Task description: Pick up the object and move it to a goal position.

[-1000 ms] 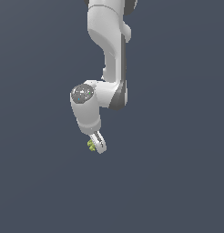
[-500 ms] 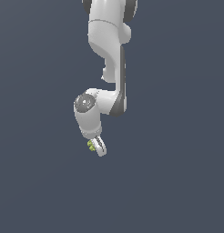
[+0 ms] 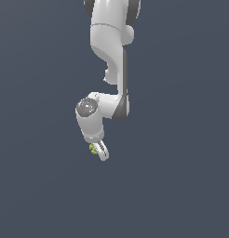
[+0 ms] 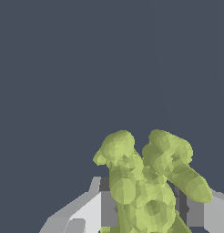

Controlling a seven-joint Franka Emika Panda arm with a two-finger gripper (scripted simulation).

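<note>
The object (image 3: pixel 93 148) is a tiny yellow-green knobbly lump, held at the tip of the white arm in the exterior view. My gripper (image 3: pixel 97 151) is shut on it, pointing down and slightly toward the exterior view's right. In the wrist view the object (image 4: pixel 145 182) fills the space between the two grey-white fingers (image 4: pixel 89 207), with two lumpy lobes sticking out past the fingertips. The lower part of the object is cut off by the frame edge.
A plain dark blue-grey background surrounds the arm (image 3: pixel 111 56) in both views. No goal marker, table edge or other item shows.
The arm has lowered slightly and swung a little toward the exterior view's right, while the object has stayed where it was. The gripper has moved down around the object.
</note>
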